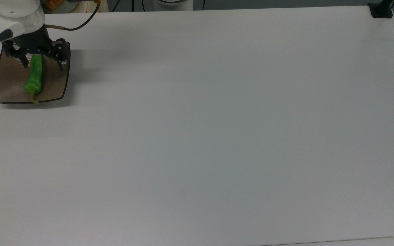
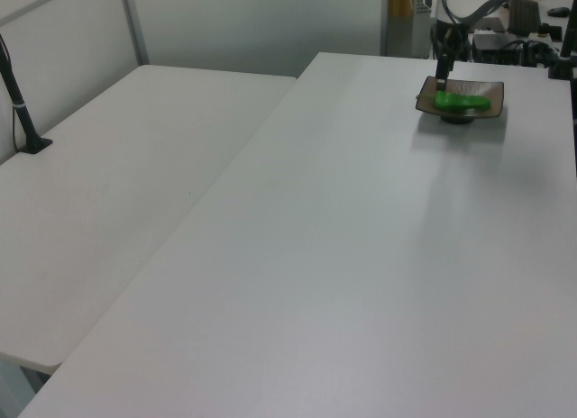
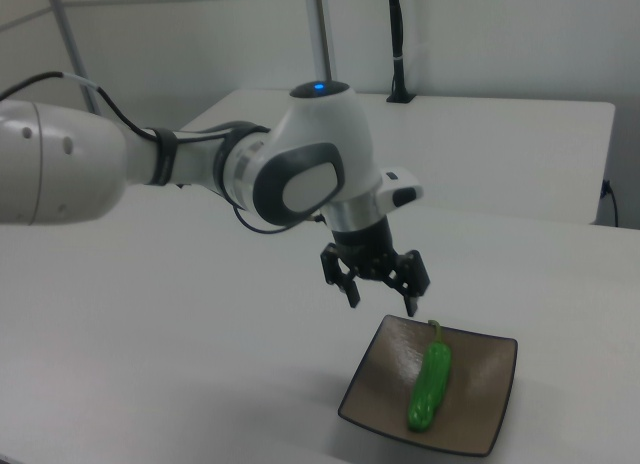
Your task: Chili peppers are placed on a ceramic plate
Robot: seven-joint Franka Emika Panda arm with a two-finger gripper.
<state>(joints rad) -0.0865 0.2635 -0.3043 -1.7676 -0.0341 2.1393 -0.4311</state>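
The green chili pepper (image 1: pixel 34 77) lies loose on the square brown ceramic plate (image 1: pixel 9 82), its stem pointing toward the plate's near edge in the top view. My gripper (image 1: pixel 42 64) hangs open just above the pepper's far end, its fingers spread to either side and touching nothing. The right view shows the gripper (image 3: pixel 383 304) raised above the plate (image 3: pixel 480 384), with the pepper (image 3: pixel 430 384) lying flat under it. In the left view the pepper (image 2: pixel 462 101) rests on the plate (image 2: pixel 480 86) below the gripper (image 2: pixel 442 76).
The plate stands at the far left corner of the white table (image 1: pixel 217 136) in the top view. A black clamp (image 1: pixel 381 10) sits at the far right corner. A dark cable (image 1: pixel 80 25) trails behind the arm. A second table (image 2: pixel 135 166) with a black post (image 2: pixel 22 112) adjoins.
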